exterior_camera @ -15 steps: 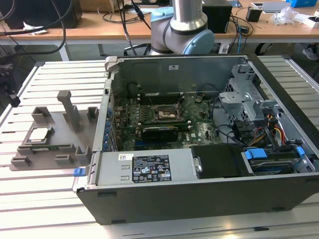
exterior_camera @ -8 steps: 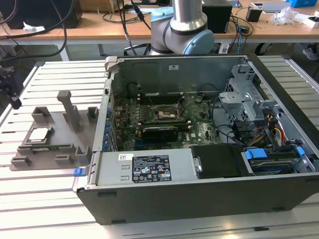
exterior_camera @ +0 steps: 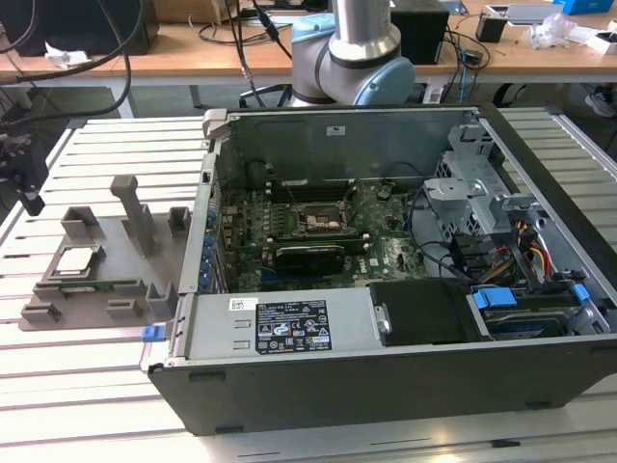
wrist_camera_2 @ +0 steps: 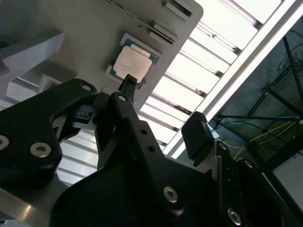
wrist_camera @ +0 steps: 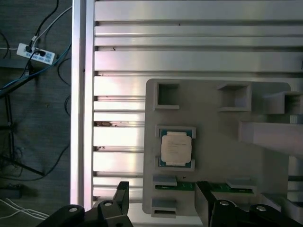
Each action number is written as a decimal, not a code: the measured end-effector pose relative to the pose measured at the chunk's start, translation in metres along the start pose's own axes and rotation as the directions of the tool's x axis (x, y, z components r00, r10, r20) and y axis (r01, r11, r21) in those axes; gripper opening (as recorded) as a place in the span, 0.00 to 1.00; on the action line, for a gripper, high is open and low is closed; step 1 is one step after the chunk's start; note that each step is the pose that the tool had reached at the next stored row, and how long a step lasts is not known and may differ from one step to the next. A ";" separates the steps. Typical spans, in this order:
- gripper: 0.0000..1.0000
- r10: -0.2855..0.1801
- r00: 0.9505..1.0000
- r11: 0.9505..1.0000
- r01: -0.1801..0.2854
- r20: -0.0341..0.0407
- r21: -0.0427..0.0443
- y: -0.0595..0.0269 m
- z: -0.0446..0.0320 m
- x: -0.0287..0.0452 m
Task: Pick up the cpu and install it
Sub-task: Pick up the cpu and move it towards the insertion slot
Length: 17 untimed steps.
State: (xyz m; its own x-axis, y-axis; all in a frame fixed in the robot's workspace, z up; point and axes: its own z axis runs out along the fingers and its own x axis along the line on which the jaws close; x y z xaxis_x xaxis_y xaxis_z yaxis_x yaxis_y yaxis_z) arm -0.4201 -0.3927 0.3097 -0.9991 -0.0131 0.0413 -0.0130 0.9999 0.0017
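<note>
On the exterior view's left, a grey plastic tray with upright blocks is lying on the slatted aluminium bench. The cpu, a small flat square chip with a silvery metal top and a thin green rim, is sitting face up in a shallow square recess of that tray, toward the end farthest from the computer. The gripper is hovering above the tray, apart from the chip. In both wrist views its two black fingers are standing apart with nothing between them, and the cpu is lying untouched beyond their tips. Just beside the tray, toward the exterior view's right, a large open desktop computer case of black and grey metal is lying on its side. It is exposing a green motherboard with a black square socket frame near its middle. At the case's right end, a grey metal drive cage and a bundle of coloured cables are sitting.
</note>
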 end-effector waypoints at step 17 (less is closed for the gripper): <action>0.66 0.000 1.000 1.000 0.000 0.000 0.000 0.0000 0.0171 -0.0007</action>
State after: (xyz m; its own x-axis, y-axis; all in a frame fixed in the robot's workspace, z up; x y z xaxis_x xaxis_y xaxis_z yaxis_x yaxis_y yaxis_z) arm -0.4201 -0.3927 0.2926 -0.9991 -0.0131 0.0414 -0.0130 0.9999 0.0017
